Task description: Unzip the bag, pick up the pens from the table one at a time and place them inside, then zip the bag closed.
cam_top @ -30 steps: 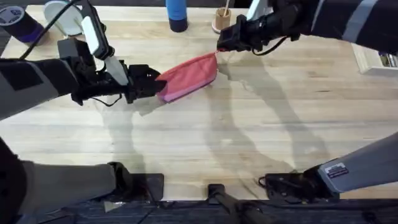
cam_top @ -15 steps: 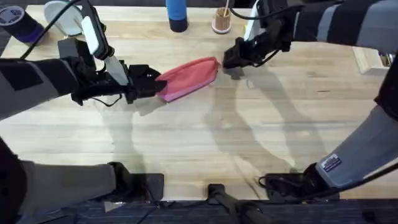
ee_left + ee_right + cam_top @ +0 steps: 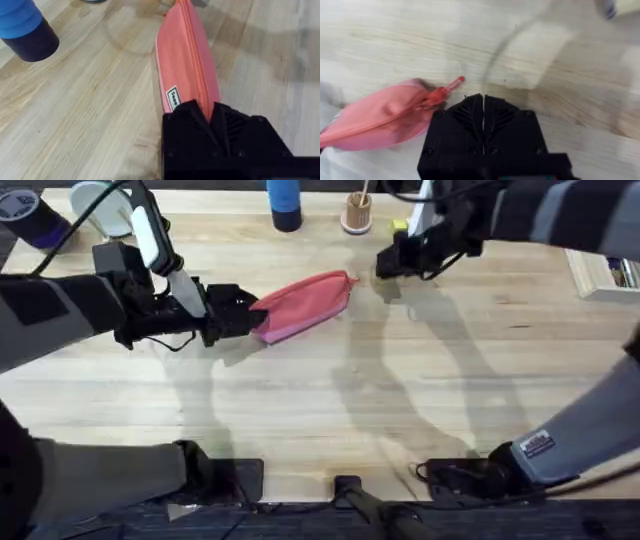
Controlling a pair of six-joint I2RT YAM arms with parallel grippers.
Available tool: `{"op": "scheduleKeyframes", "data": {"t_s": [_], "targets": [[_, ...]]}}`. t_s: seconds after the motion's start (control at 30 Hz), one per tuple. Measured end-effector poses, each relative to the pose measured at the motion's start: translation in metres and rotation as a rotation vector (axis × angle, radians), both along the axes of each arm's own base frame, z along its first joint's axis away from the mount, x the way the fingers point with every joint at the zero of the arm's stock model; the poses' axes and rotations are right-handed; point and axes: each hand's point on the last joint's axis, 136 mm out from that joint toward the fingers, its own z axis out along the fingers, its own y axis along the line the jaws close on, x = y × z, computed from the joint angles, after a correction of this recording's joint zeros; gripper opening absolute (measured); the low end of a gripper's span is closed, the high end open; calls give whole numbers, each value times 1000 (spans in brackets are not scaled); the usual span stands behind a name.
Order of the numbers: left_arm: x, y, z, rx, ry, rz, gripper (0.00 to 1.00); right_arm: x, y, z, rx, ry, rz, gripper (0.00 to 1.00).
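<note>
One end effector, the left, pinches the bag; the right end effector, closed, holds nothing.

Light even, bright, from above. My arms cast soft grey shadows across table. No hard glare on wood. My right wrist view smeared by motion blur; bag soft-edged there. Left wrist view sharper, blue bottle slightly soft.
</note>
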Motion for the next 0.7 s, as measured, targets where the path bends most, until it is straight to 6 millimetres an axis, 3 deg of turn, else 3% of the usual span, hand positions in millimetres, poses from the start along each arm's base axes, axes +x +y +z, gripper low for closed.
{"op": "scheduleKeyframes", "data": {"t_s": [0.1, 0.23, 0.47, 0.7], "targets": [[0, 0, 0, 0, 0, 0, 42, 1, -1, 35, -8, -90, 29, 49], [0, 0, 0, 0, 0, 0, 42, -7, -2, 77, -24, -187, 79, 257], [0, 0, 0, 0, 0, 0, 42, -32, 5, 116, -53, -257, 170, 968], [0, 0, 0, 0, 0, 0, 42, -47, 7, 134, -55, -279, 193, 996]]}}
